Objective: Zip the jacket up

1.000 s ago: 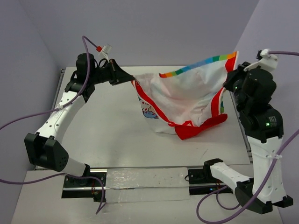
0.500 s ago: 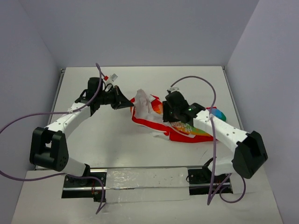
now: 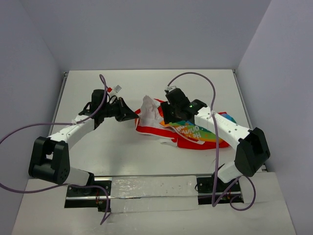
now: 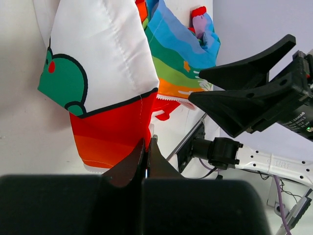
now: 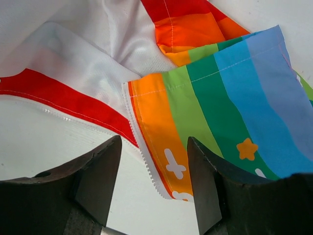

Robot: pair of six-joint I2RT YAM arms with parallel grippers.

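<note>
The jacket point(image 3: 195, 132) lies crumpled on the white table point(image 3: 112, 147), showing red edging, white lining and rainbow stripes. My left gripper point(image 3: 134, 115) is shut on its red corner at the left end; in the left wrist view the fingertips point(image 4: 147, 143) pinch the red hem below a green cartoon print point(image 4: 63, 83). My right gripper point(image 3: 165, 115) hovers open just over the jacket's middle. In the right wrist view its fingers point(image 5: 100, 171) straddle the white zipper teeth point(image 5: 146, 164) along the orange edge of a rainbow panel point(image 5: 220, 98), holding nothing.
Grey walls close in the table on the left, back and right. A shiny metal strip point(image 3: 146, 188) runs along the near edge between the arm bases. Purple cables point(image 3: 195, 78) loop over both arms.
</note>
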